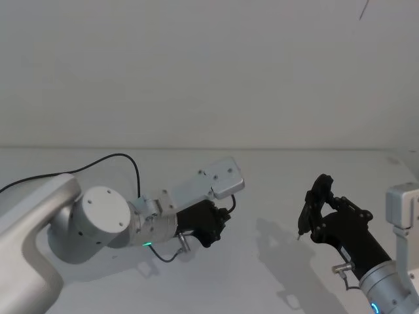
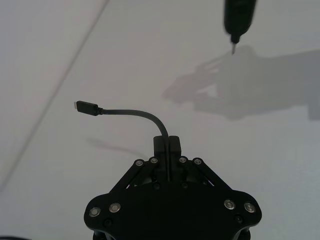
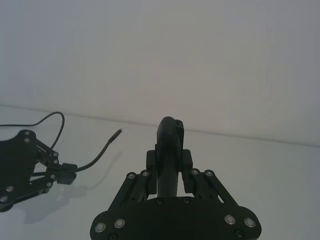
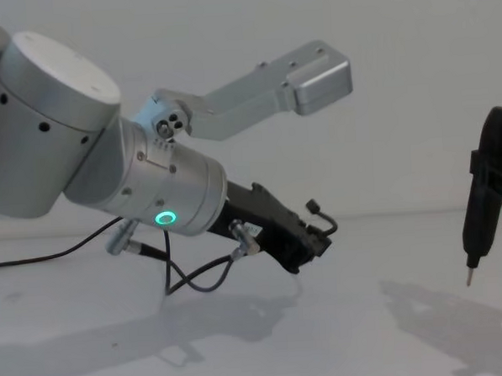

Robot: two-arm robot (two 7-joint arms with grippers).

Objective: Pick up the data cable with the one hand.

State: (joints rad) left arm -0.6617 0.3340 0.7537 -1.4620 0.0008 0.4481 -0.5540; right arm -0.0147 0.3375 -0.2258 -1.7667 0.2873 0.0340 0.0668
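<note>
This looks like a robotics lab test bench. A plain white tabletop (image 1: 275,176) meets a bare white wall (image 1: 209,65), and the seam between them runs from 9 to 3 o'clock in the head view. A silver robot arm (image 1: 98,219) with a glowing green ring (image 4: 164,217) lies at 8 o'clock. A pin-tipped pen-like tool (image 4: 478,218) is at 4 o'clock.

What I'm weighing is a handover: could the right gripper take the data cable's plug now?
Probably not: the right gripper is shut on a pen-like tool, though the plug of the data cable juts clear of the left gripper.
</note>
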